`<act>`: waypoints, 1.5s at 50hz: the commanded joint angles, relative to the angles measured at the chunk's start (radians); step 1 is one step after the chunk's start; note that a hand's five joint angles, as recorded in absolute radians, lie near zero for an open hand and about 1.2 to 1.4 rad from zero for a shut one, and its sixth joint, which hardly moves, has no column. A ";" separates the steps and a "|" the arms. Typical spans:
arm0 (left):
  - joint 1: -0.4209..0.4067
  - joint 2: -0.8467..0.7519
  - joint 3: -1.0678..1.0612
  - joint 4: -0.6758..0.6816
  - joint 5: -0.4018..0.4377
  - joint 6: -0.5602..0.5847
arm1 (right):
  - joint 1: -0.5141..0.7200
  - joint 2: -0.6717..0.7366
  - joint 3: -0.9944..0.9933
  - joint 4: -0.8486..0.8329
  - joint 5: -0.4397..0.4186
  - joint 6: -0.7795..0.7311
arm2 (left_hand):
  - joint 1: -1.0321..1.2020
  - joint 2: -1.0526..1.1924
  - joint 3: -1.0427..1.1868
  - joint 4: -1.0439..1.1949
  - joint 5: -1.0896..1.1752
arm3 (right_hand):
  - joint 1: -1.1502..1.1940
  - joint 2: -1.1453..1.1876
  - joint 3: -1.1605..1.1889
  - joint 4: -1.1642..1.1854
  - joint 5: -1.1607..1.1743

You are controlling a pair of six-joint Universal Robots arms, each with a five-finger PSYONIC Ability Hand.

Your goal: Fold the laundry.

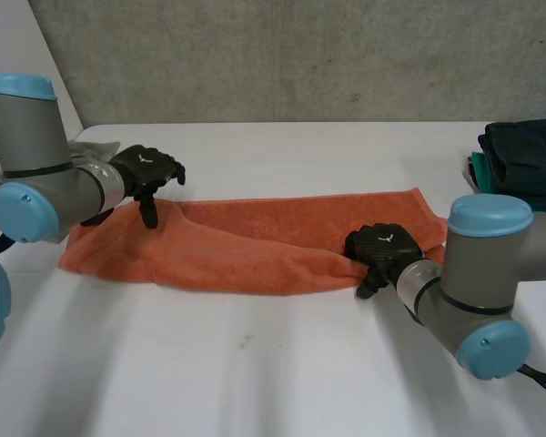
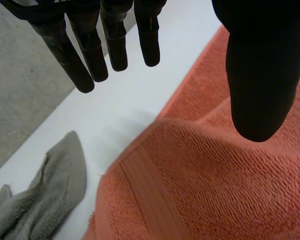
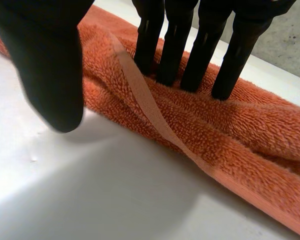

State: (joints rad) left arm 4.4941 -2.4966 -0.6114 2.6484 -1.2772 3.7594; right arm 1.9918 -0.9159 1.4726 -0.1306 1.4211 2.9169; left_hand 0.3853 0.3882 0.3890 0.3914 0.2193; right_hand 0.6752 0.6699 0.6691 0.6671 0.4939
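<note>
The orange towel (image 1: pixel 255 241) lies in a long band across the middle of the bench (image 1: pixel 255 373), running left to right. It looks already doubled lengthwise, with a rumpled near edge.

The right hand (image 1: pixel 382 248) is at the near edge toward the towel's right end. Its fingers (image 3: pixel 190 55) are straight and resting on the pile, and its thumb (image 3: pixel 50 75) hangs off the cloth above bare bench, so it grips nothing. A loose hem band crosses the roll just beneath those fingers.

The left hand (image 1: pixel 146 173) is spread wide over the left end, fingers straight and thumb well apart. It looks to be holding nothing, though I can't tell if the thumb tip touches the towel.

From where I stand, the worry is the right-hand pinch. If the thumb closes without getting under the whole roll, I'd expect it to catch only the hem or the top layer, and the fold would fall open on the lift. If one hand moves while the other has no hold, the towel will likely drag and bunch.

A grey cloth (image 2: pixel 45 200) lies just beside the left corner, close enough to be swept up. The dark stack of clothes (image 1: pixel 528 159) at the far right sits near the right arm's swing.
</note>
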 commanded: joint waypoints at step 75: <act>-0.214 0.146 -0.055 0.061 -0.043 -0.400 | 0.012 -0.365 -0.429 0.171 -0.186 -0.113 | 1.011 1.008 1.007 1.005 1.002 | 0.721 0.726 0.727 0.729 0.728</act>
State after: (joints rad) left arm 4.2319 -2.3880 -0.7445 2.6793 -1.2037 3.4569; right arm 2.0562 -1.3999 1.0508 0.0431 1.1873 2.8614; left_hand 1.1719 1.1854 1.1798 1.1934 0.9770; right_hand 1.1174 1.1707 1.1834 1.1948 1.0004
